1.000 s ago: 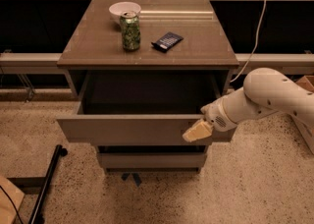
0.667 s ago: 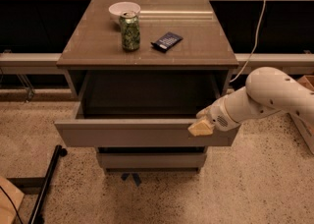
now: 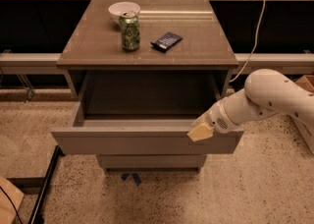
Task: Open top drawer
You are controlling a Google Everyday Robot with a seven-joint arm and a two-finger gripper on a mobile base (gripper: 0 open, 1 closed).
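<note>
Drawer travel since the previous second: the top drawer (image 3: 137,142) has come out a little further, its front panel now lower in the camera view and closer to me, and more of the dark box shows behind it. The arm (image 3: 267,98) has followed the panel out.

Position now: the tool (image 3: 200,132) sits at the upper edge of the front panel, towards its right end, touching or hooked over the lip. I cannot tell from this view whether it is released or clenched. The drawer stands well out from the cabinet, directly below the counter (image 3: 196,46), and its box looks bare inside as far as I can see. A narrower lower drawer front (image 3: 152,161) sits shut beneath it.

On the counter, undisturbed: a green can (image 3: 130,31) upright, a white bowl (image 3: 123,9) just behind it, and a dark packet (image 3: 167,41) lying flat to the can's right.

Step in hand, as I judge it: the tail of the pull — the drawer is mostly open and the task is close to done.

Next move: a short, straight draw along the runners if any travel remains, kept level so the off-centre contact does not skew the box — then lift the tool clear of the lip without nudging the panel back in.
</note>
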